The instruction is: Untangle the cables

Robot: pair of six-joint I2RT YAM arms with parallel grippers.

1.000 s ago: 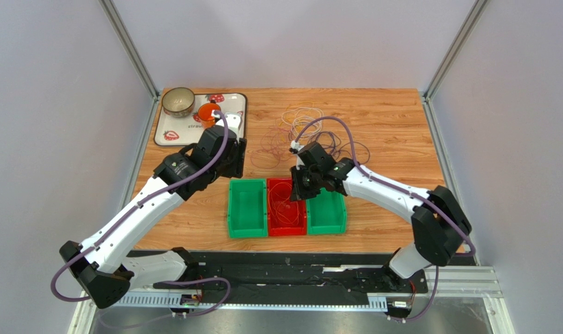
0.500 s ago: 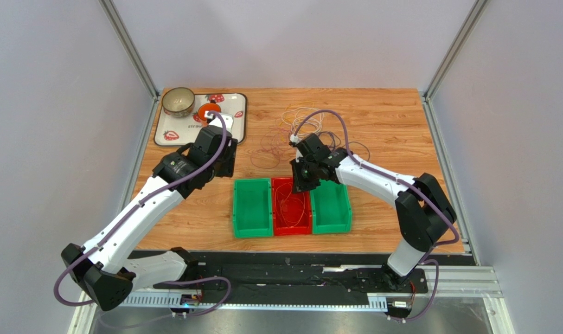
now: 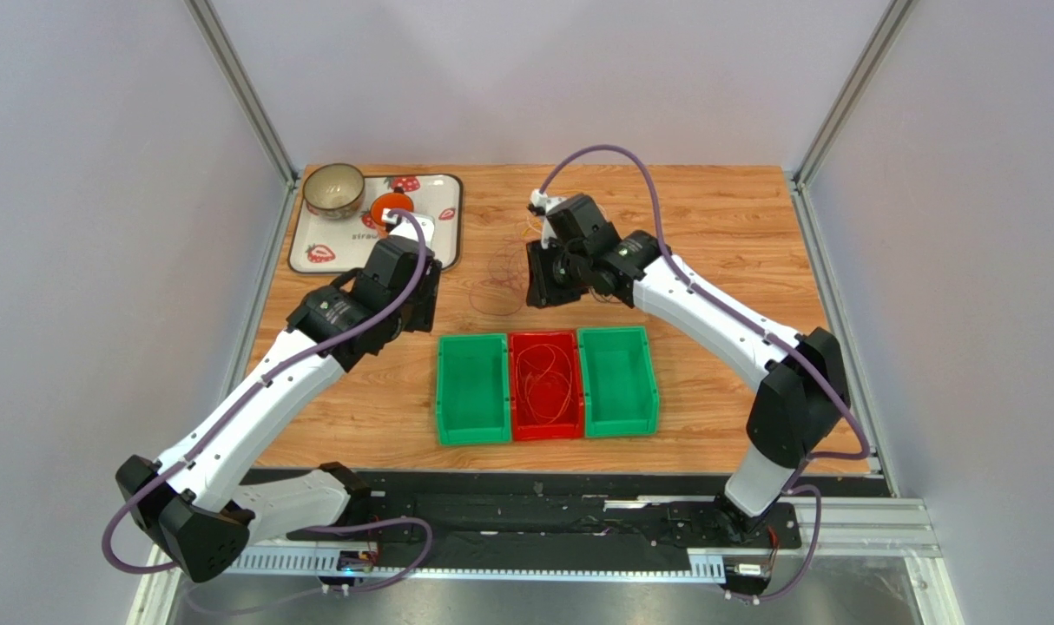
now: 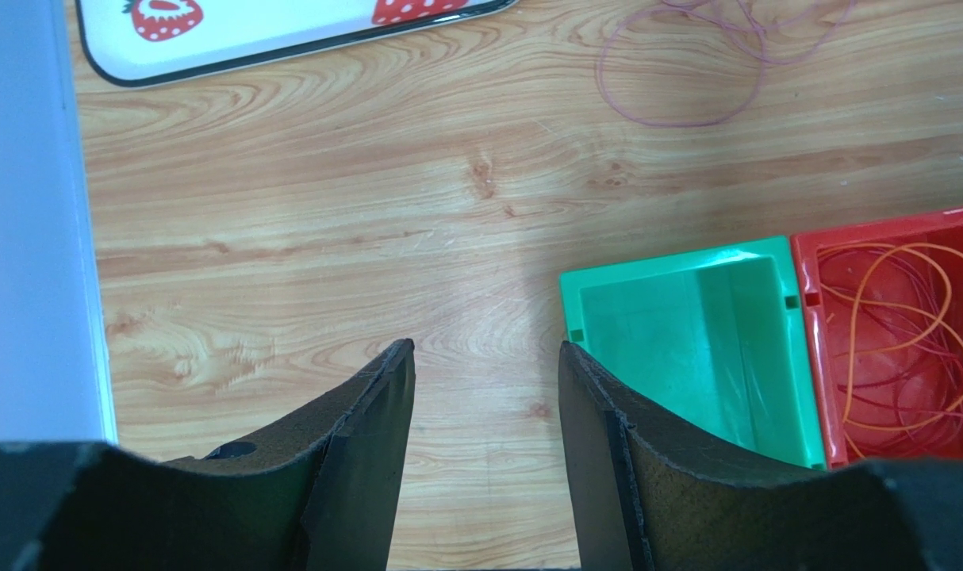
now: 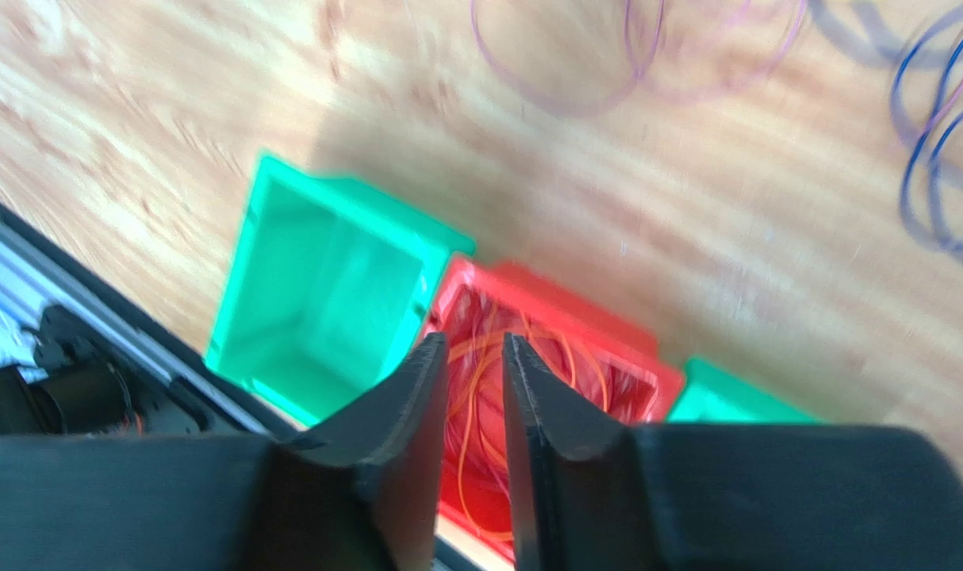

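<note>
Orange cables (image 3: 547,378) lie coiled in the red bin (image 3: 545,423), also seen as orange cables (image 5: 546,393) in the right wrist view. Thin purple cables (image 5: 570,71) and dark blue cables (image 5: 939,155) loop loosely on the wood beyond the bins; a purple loop (image 4: 689,83) shows in the left wrist view. My right gripper (image 3: 539,289) hangs above the table just behind the red bin, jaws a little apart with nothing between them (image 5: 472,339). My left gripper (image 3: 428,313) is open over bare wood left of the bins (image 4: 484,347), empty.
Two green bins (image 3: 474,391) (image 3: 617,380) flank the red one; the left green bin (image 4: 689,345) holds nothing. A strawberry-print tray (image 3: 435,195) at the far left carries a bowl (image 3: 334,190) and an orange cup (image 3: 392,211). Metal frame posts stand at the table's far corners.
My right gripper rose from the red bin and swung toward the far side of the table, its jaws parting and leaving the orange cable in the bin. The left arm barely moved.
</note>
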